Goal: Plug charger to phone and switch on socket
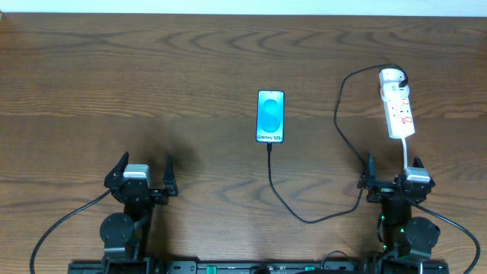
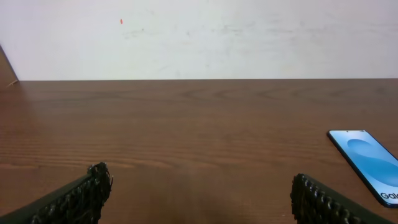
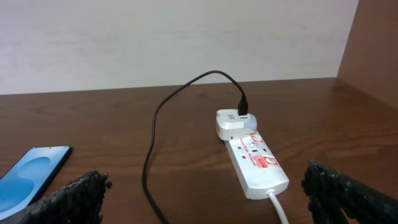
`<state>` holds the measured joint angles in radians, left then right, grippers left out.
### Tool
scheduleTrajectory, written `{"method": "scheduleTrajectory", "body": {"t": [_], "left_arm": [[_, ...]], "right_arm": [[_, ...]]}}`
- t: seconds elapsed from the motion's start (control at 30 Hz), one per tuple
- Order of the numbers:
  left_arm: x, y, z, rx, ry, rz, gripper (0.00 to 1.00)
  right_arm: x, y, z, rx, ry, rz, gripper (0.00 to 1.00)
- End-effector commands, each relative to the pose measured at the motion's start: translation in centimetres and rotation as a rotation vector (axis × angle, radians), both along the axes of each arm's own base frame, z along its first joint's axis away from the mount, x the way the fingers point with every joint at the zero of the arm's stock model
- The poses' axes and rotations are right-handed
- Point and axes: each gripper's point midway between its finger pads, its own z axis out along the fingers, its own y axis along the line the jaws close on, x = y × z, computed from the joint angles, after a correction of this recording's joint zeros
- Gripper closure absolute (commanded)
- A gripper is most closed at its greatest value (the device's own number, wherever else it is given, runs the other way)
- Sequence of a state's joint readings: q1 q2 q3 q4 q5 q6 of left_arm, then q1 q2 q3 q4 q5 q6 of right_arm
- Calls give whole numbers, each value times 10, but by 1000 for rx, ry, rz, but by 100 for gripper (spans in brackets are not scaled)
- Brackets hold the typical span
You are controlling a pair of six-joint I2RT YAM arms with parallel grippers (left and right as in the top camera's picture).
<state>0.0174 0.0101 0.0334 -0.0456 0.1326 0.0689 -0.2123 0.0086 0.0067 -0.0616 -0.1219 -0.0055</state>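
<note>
- My left claw (image 1: 143,175) sits at the lower left of the overhead view. Its fingers are spread wide apart over the table (image 1: 190,68) and grip nothing.
- My right claw (image 1: 393,176) sits at the lower right, its fingers just as wide apart and also gripping nothing.
- The phone (image 1: 270,116) lies flat at the centre, screen up. Its long axis runs up and down the frame, with the white "Galaxy" band at the lower end.
- The charger (image 1: 272,179) meets the phone's lower edge, but I cannot tell whether its tip is fully seated. From there it runs down, bends right, then climbs in a loop to the upper right.
- The socket (image 1: 397,106) lies at the upper right, its long axis nearly up and down the frame.
- Its rounded white plug (image 1: 391,76) is at the top end, where the charger joins it. The white cord (image 1: 405,148) leaves the bottom end toward my right claw.
</note>
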Motion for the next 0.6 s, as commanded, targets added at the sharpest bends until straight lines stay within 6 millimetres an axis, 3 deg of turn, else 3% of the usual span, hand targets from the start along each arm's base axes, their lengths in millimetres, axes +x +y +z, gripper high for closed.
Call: {"method": "scheduleTrajectory", "body": {"t": [0.0, 0.57], "left_arm": [[0, -1, -16, 11, 34, -9, 5], [0, -1, -16, 11, 34, -9, 5]], "right_arm": [[0, -1, -1, -10, 2, -6, 1], [0, -1, -1, -11, 2, -6, 1]]}}
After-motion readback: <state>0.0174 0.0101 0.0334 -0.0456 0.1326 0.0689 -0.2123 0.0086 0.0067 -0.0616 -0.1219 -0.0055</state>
